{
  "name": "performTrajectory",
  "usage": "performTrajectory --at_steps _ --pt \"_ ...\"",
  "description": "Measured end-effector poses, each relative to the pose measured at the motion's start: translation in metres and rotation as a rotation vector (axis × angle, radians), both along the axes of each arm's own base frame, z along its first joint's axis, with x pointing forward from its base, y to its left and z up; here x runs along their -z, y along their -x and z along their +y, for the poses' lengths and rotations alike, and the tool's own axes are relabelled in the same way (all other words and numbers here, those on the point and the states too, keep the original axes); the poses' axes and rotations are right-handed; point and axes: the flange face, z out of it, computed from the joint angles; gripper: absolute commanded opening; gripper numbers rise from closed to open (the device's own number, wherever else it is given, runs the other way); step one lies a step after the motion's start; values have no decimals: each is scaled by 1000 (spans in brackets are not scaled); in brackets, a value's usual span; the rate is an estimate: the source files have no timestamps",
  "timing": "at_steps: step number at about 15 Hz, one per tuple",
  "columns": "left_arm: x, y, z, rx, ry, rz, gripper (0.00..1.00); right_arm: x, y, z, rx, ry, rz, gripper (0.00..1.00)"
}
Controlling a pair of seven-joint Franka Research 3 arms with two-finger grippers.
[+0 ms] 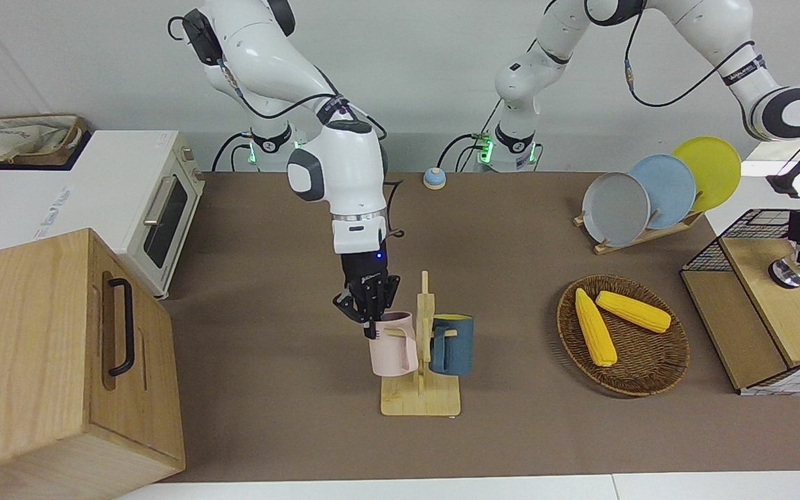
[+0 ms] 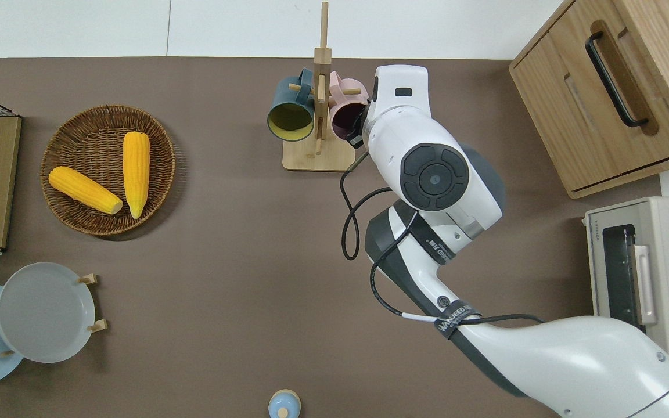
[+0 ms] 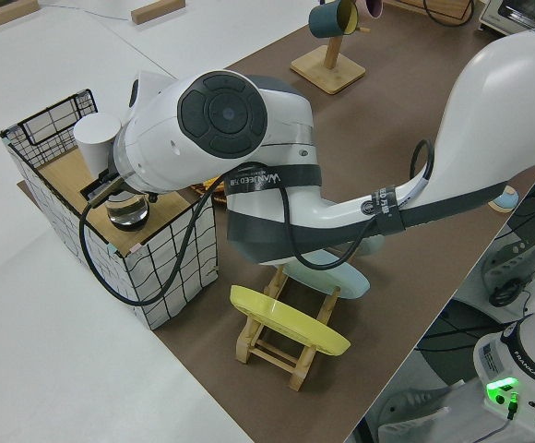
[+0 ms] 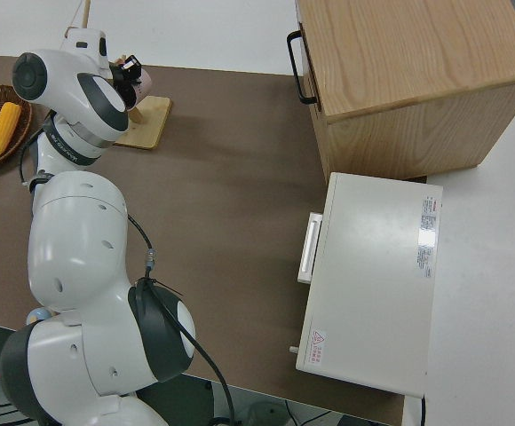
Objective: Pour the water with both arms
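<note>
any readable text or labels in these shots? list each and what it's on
"FRANKA EMIKA", on the base of an arm in the left side view.
Strap band on the right arm: white lettering, too blurred to read for sure.
Strap band on the left arm: print too small to read.
Oven top: a red warning triangle with fine print and a white sticker, both too small to read.
Grey lettering on the oven's top in the front view: too blurred to read.

You have wide bare brown table (image 1: 282, 347) around the wooden mug stand (image 1: 422, 389), but the stand's post, the dark blue mug (image 1: 453, 344) and the round woven basket (image 1: 622, 337) of yellow corn block that side.
</note>
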Motion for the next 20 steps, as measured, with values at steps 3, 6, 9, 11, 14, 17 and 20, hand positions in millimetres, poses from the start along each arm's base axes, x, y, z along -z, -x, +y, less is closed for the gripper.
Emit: performTrajectory --at_steps 3,6,9,11,14,17,20 --pt "0 0 0 0 0 0 0 2 -2 0 4 -4 3 44" --pt "0 0 0 0 0 0 0 1 -4 -3 12 -8 1 6" --pt "0 0 0 0 0 0 0 1 -4 -2 13 -11 1 0" --pt "0 0 0 0 0 0 0 1 -4 -2 14 -11 1 0" --pt "0 0 0 0 0 0 0 1 -4 -2 14 -11 1 0" --pt "0 0 0 0 0 0 0 1 -4 -2 14 -12 1 0" --pt "0 0 0 -1 0 0 0 1 -4 -2 14 -12 1 0"
